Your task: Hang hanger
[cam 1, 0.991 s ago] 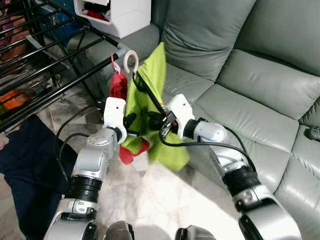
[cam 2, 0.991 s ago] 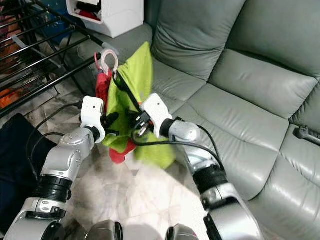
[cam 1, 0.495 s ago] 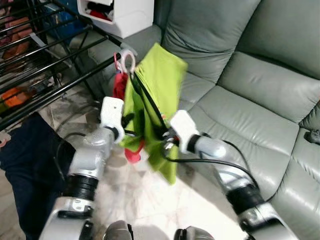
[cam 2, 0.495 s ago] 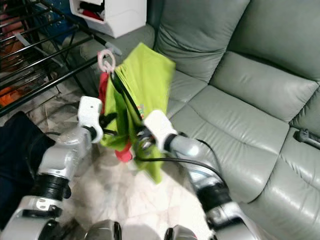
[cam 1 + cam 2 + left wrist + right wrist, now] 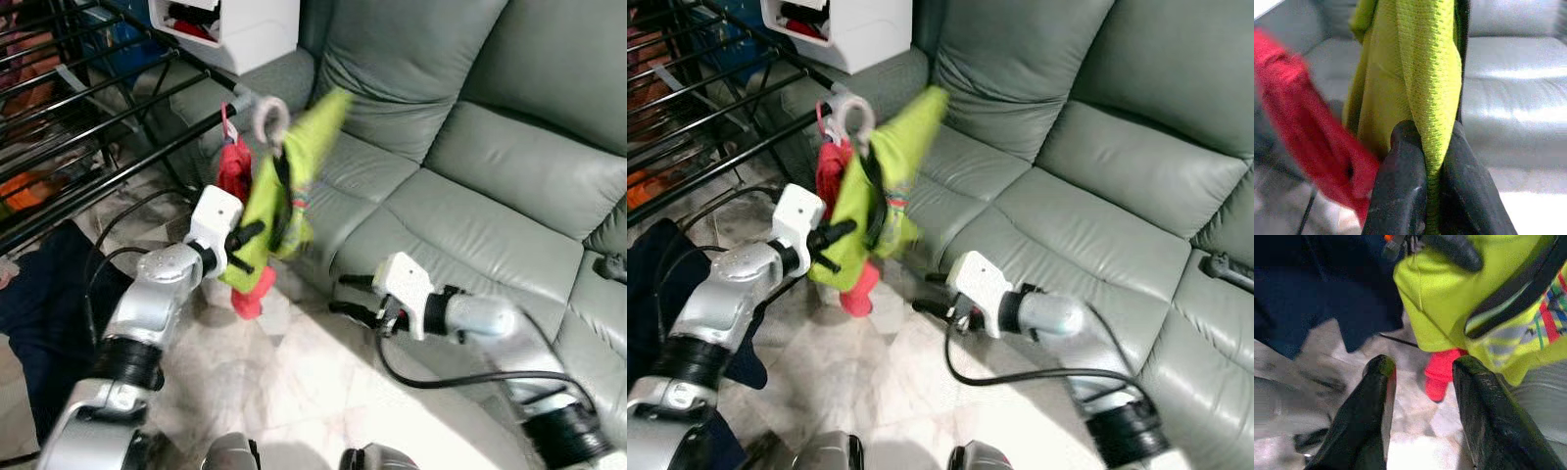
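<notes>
You see lime-green knitted cloth [image 5: 1420,73] with a fine, matt mesh weave, pinched between the smooth, slightly glossy black plastic fingers [image 5: 1400,171] of the left gripper [image 5: 1426,166]. The red garment [image 5: 235,176] beside it looks soft and matt. The grey sofa [image 5: 509,176] has a smooth, faintly shiny leather look. The black rack bars [image 5: 108,117] look like painted metal; the pale floor [image 5: 294,392] is glossy, marble-like stone.
</notes>
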Controlling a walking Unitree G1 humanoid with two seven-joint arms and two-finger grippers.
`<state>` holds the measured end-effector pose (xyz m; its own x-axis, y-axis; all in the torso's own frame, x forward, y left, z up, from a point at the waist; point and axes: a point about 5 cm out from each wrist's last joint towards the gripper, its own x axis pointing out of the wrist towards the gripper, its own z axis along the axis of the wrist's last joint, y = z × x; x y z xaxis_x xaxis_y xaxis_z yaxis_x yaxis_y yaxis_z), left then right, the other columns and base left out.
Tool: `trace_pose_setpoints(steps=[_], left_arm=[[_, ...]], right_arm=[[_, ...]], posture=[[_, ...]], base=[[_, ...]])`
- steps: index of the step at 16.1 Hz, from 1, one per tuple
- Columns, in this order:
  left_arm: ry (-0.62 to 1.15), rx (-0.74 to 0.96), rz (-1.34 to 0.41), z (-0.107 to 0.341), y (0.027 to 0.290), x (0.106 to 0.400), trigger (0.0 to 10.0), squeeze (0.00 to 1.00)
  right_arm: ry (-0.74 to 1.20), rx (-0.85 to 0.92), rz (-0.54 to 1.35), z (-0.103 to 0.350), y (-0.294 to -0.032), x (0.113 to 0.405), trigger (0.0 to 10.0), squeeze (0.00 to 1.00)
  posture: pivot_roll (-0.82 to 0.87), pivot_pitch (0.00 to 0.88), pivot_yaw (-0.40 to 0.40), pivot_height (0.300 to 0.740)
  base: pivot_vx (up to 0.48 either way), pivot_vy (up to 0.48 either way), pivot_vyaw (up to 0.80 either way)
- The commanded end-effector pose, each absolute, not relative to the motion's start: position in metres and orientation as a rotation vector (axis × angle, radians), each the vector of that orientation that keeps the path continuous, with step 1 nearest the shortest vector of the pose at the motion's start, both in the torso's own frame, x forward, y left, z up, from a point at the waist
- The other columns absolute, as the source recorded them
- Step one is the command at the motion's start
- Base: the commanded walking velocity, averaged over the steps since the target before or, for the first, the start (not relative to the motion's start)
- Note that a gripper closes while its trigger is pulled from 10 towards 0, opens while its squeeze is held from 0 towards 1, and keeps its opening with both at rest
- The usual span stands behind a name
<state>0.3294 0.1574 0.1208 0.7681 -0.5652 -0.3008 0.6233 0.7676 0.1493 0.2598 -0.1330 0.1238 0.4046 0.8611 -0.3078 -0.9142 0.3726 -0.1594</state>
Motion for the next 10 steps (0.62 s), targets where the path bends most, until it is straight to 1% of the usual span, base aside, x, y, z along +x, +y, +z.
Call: trace_pose_setpoints(steps=[1, 2, 3, 4, 5, 6, 7, 9, 10], left_arm=[[0.175, 0.319, -0.836, 0.136, 0.152, 0.321, 0.0, 0.0], [0.185, 0.337, -0.895, 0.135, 0.154, 0.316, 0.0, 0.0], [0.189, 0.338, -0.91, 0.135, 0.155, 0.315, 0.0, 0.0], [0.189, 0.379, -0.972, 0.134, 0.158, 0.312, 0.0, 0.0], [0.187, 0.387, -0.994, 0.133, 0.158, 0.31, 0.0, 0.0], [0.198, 0.406, -1.074, 0.127, 0.16, 0.302, 0.0, 0.0], [0.226, 0.453, -1.118, 0.119, 0.163, 0.296, 0.0, 0.0], [0.25, 0.492, -1.173, 0.111, 0.164, 0.289, 0.0, 0.0], [0.267, 0.508, -1.233, 0.106, 0.164, 0.282, 0.0, 0.0]], right_arm=[[0.099, -0.311, 1.158, 0.157, -0.142, 0.266, 10.0, 1.0], [0.059, -0.315, 1.161, 0.173, -0.148, 0.269, 10.0, 1.0], [0.047, -0.318, 1.16, 0.179, -0.15, 0.27, 10.0, 1.0], [0.041, -0.336, 1.145, 0.197, -0.164, 0.276, 10.0, 1.0], [0.045, -0.343, 1.141, 0.201, -0.169, 0.277, 10.0, 1.0], [0.091, -0.415, 1.109, 0.202, -0.188, 0.28, 10.0, 1.0], [0.142, -0.437, 1.108, 0.201, -0.198, 0.279, 10.0, 1.0], [0.213, -0.436, 1.132, 0.196, -0.206, 0.275, 10.0, 1.0], [0.281, -0.429, 1.161, 0.191, -0.213, 0.271, 10.0, 1.0]], posture=[[-0.06, 0.024, -0.026, 0.74], [-0.08, 0.034, -0.018, 0.74], [-0.08, 0.034, -0.018, 0.74], [-0.08, 0.034, -0.016, 0.74], [-0.09, 0.034, -0.015, 0.74], [-0.09, 0.035, -0.015, 0.74], [-0.09, 0.035, -0.015, 0.74], [-0.09, 0.038, -0.013, 0.74], [-0.09, 0.038, -0.013, 0.74]], base=[[0.0, 0.0, 0.0], [0.0, 0.0, 0.0], [0.0, 0.0, 0.0], [0.0, 0.0, 0.0], [0.0, 0.0, 0.0], [0.0, 0.0, 0.0], [0.0, 0.0, 0.0], [0.0, 0.0, 0.0], [0.0, 0.0, 0.0]])
